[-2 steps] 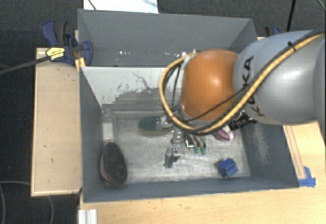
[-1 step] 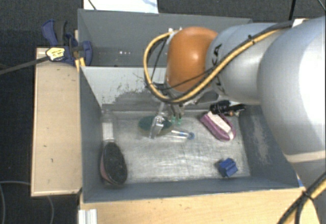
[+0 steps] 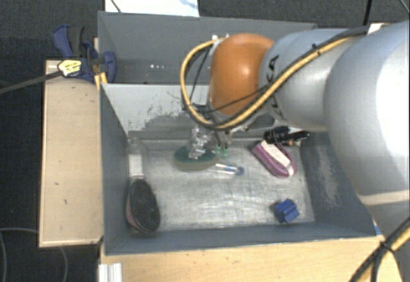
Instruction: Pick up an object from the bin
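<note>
- Across the right side of the view, the large silver-grey robot arm (image 3: 346,101) reaches into the bin. A rounded orange cover (image 3: 238,72) sits at its wrist, and yellow-and-black cables (image 3: 186,75) loop around that cover.
- Below it, the grey metal bin (image 3: 114,172) has sloping walls and a flat, scuffed floor with a few loose things spread well apart.
- A dark oval brush-like object (image 3: 142,206) lies in the near left corner of the floor, close to the left wall.
- A flat round green disc (image 3: 192,160) lies near the far edge of the floor, left of the middle, directly under the pincer.
- A purple and white oblong object (image 3: 274,159) lies to the right of the disc, tilted.
- The pincer (image 3: 206,146) hangs beneath the orange cover, low over the disc's right part. Whether it is released or clenched cannot be told, nor whether it touches the disc.
- A black marker with a red-orange band (image 3: 285,136) lies just behind the purple object, close to the arm.
- A clear slim tube with a blue end (image 3: 227,170) lies just beside the disc, on its right.
- A small blue block (image 3: 285,210) rests near the front right corner.
- A small clear piece (image 3: 134,163) stands by the left wall, behind the brush.
</note>
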`<state>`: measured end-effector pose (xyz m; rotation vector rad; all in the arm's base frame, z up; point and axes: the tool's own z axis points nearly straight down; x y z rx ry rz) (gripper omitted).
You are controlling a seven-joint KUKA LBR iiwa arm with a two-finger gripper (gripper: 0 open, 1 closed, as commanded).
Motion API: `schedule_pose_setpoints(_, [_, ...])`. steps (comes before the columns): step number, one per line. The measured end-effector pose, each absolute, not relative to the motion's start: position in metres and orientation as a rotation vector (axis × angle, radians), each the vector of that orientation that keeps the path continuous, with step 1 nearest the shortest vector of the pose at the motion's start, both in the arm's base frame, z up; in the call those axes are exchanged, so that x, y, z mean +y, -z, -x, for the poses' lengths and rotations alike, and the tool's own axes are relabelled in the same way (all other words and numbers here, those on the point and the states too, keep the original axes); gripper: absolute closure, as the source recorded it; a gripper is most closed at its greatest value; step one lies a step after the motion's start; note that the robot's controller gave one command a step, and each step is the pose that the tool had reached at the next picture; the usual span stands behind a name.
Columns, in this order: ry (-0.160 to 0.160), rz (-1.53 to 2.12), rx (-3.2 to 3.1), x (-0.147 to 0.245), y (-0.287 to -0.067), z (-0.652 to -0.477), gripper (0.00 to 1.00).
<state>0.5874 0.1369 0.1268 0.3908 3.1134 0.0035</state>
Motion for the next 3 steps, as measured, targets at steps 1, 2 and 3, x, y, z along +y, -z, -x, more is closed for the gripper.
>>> schedule_pose_setpoints(1, [-0.006, -0.392, 3.109, 0.138, -0.188, -0.586, 1.0])
schedule_pose_setpoints(2, [-0.003, -0.393, 3.115, 0.138, -0.184, -0.585, 0.0])
schedule_pose_setpoints(3, [-0.001, -0.17, 3.137, 0.165, -0.071, -0.585, 0.0])
